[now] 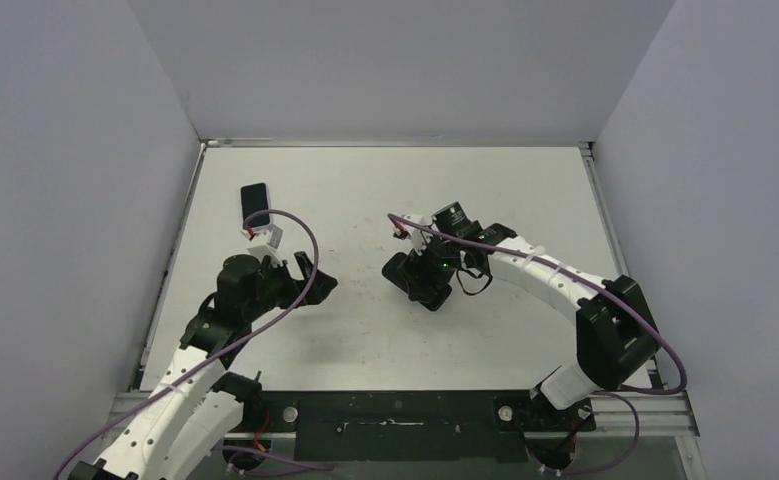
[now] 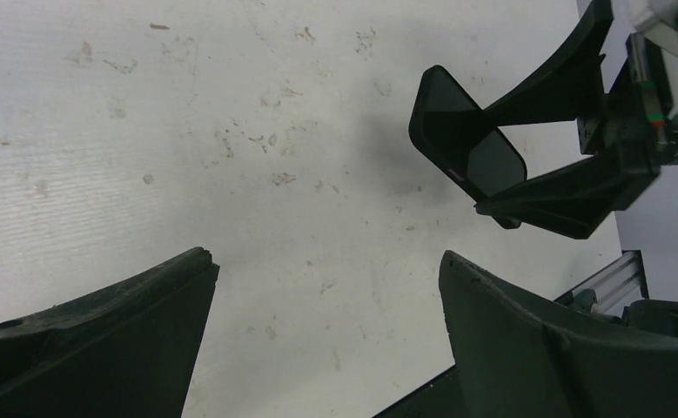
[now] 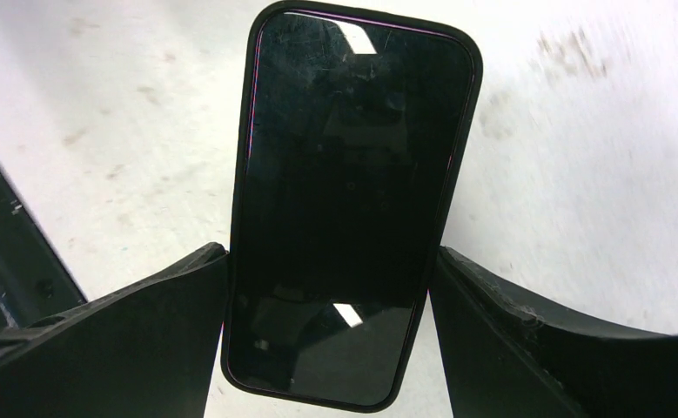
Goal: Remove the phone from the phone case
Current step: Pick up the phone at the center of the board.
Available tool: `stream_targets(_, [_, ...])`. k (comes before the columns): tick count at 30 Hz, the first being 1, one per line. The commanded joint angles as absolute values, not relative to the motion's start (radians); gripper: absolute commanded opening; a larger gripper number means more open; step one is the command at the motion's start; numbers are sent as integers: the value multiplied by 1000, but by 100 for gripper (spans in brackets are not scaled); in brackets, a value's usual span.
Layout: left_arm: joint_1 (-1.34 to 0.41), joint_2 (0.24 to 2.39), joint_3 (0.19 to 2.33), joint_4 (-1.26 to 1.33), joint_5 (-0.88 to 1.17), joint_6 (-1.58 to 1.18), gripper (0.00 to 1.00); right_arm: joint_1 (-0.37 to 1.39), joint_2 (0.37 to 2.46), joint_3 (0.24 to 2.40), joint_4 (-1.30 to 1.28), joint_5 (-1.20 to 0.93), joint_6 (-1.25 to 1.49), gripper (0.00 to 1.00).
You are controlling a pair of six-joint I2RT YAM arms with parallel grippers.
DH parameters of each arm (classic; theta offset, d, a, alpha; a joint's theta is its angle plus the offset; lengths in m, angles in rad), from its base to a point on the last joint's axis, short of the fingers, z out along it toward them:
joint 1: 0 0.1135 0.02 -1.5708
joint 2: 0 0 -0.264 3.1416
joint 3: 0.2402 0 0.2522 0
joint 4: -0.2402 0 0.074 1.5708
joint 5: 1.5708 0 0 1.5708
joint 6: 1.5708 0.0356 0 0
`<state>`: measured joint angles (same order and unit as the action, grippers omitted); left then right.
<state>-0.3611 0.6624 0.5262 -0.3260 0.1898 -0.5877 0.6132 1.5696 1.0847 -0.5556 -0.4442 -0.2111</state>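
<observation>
Item: phone, dark screen up toward the wrist camera, seated in its black phone case, with a thin magenta edge showing inside the rim. Location: lifted clear of the counter near its middle, casting a shadow below. Holder: right gripper, jaws closed partway across the case's two long sides at the lower half, touching both. This grip likely serves to leave the upper end and its corners free, projecting toward the other arm, so that the case lip can be peeled there. Second holder: left gripper, jaws spread fully and holding nothing, raised well over the counter near the phone and aimed at its free end, probably staged to take that end. Status: phone not yet out of the case; extraction appears to be at the hand-over or bracing stage. Caution: a squeeze across the long sides may pinch the phone into the case. Also present: a dark pale-rimmed rectangle at far left, identity unclear.
</observation>
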Motion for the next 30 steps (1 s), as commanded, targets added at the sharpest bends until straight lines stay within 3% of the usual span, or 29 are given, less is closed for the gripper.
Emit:
stream_targets(1, [-364, 730, 606, -302, 323, -607, 97, 654, 1463, 1071, -420, -626, -381, 0])
stream_targets(9, [-356, 914, 664, -212, 556, -576, 97, 727, 1327, 974, -324, -704, -553, 0])
stream_targets(18, [-356, 1092, 695, -17, 853, -638, 96, 785, 1323, 1024, -371, -685, -656, 0])
stream_targets(30, [-367, 1230, 670, 108, 1019, -690, 69, 873, 1362, 1109, -427, -604, -789, 0])
